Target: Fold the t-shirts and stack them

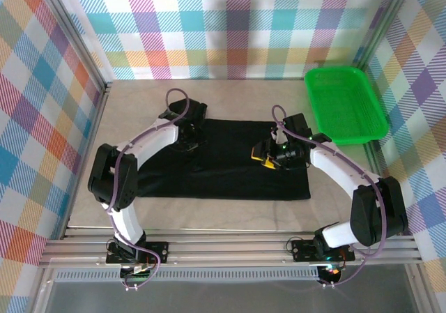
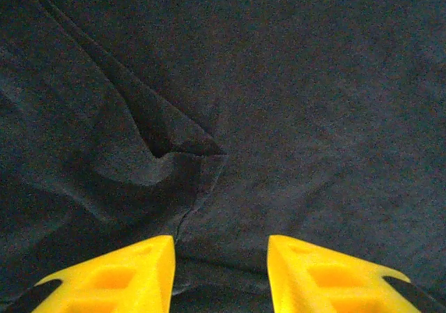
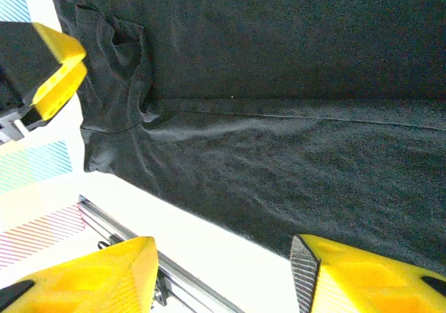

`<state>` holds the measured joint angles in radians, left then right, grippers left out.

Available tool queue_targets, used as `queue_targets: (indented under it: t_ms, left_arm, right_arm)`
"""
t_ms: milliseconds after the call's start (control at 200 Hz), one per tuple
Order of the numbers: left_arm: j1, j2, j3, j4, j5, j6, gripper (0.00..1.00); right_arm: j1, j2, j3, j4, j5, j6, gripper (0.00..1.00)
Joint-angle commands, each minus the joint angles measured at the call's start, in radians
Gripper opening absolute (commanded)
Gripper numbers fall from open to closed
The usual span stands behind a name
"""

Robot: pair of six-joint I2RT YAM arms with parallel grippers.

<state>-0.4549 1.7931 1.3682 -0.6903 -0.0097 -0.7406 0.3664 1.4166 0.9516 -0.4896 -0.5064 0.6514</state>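
The left gripper (image 2: pixel 219 279) hangs low over the cloth with its yellow fingers (image 2: pixel 118 275) apart and nothing pinched between them. Just ahead of it, at the centre of the left wrist view, a small raised pucker with creases running to the upper left marks the fabric. The right gripper (image 3: pixel 223 278) also stands parted and empty, poised over the cloth well back from the near hem, with pale table (image 3: pixel 209 243) showing between its tips. Both work over one black t-shirt (image 1: pixel 230 170), which lies across the middle of the overhead frame as a broad, roughly rectangular slab with the left gripper at its upper left and the right gripper near its right edge. No sleeves stick out of that outline, and a long straight line crosses the right wrist view, so I judge that the sides may be turned in already, though whether the line is a fold or a seam I cannot tell. The slab is much wider than a finished fold would be, so further folds look due. Stacking has not begun: no folded pile is visible, and the green basket (image 1: pixel 346 107) at the upper right sits well apart with its mesh floor bare.
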Motion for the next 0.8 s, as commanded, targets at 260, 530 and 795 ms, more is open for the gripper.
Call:
queue_targets:
  t_ms: [260, 530, 795]
  left_arm:
    - [0.015, 0.149, 0.028, 0.007, 0.007, 0.072, 0.29]
    - [0.013, 0.205, 0.049, 0.025, 0.009, 0.098, 0.11]
    - [0.007, 0.186, 0.064, 0.015, -0.015, 0.113, 0.0]
  right_arm:
    - [-0.001, 0.044, 0.024, 0.001, -0.018, 0.002, 0.54]
    - [-0.002, 0.033, 0.012, -0.002, -0.012, 0.004, 0.54]
    - [-0.001, 0.044, 0.011, 0.007, -0.016, 0.01, 0.53]
